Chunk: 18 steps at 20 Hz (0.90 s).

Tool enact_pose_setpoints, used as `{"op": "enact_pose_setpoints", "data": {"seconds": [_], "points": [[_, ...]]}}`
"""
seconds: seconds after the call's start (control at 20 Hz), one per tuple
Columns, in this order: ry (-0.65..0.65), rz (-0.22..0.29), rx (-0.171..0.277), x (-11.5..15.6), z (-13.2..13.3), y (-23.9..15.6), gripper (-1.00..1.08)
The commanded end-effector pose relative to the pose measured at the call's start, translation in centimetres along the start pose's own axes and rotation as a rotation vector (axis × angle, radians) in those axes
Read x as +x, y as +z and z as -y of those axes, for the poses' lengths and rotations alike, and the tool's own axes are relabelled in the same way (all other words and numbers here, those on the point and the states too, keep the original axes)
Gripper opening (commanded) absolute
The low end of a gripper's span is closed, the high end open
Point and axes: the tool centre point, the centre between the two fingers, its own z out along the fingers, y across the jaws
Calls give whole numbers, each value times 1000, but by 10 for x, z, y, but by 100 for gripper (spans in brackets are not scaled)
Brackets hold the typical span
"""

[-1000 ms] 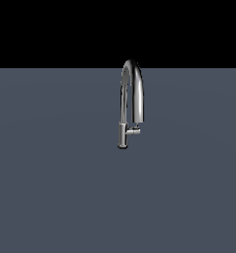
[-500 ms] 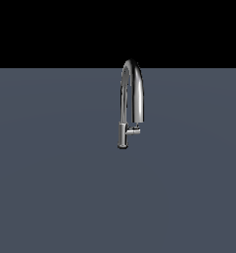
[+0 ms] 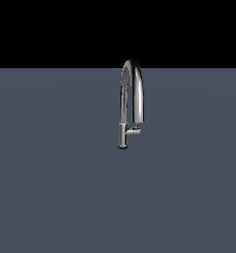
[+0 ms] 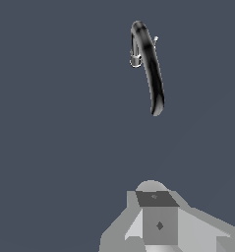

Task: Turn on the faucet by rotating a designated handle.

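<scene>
A: What changes in the exterior view across the last second?

B: Nothing that shows. The faucet (image 3: 131, 101) stands in the same spot on the grey surface (image 3: 50, 188) as a second ago and half a second ago, and the handle (image 3: 134, 131) keeps the same angle, pointing out of the base toward 3 o'clock. No part of the arm enters that view at any point.

A: So where does that leave the task?

B: At the start, by the look of it. The handle seems unturned and nothing touches it. The tap sits a little right of the exterior view's middle, its spout arching over and ending just above the lever.

A: And the claw?

B: The wrist view shows the claw (image 4: 158, 221) only as a grey block at 6 o'clock in the frame. Its fingertips are not visible, so whether it is spread or pressed together cannot be told. It holds nothing that can be seen. The faucet (image 4: 148, 64) lies well apart from it, toward 12 o'clock, seen from above as a dark curved tube.

A: Meaning?

B: The approach is likely still ahead: the arm has to close that gap and come in beside the lever before any rotation can begin.
</scene>
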Motion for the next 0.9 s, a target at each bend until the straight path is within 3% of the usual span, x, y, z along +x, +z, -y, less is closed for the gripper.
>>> {"op": "enact_pose_setpoints", "data": {"seconds": [0.0, 0.85], "points": [[31, 35, 30, 15, 0, 2, -100], [248, 281, 248, 116, -10, 28, -100]]}}
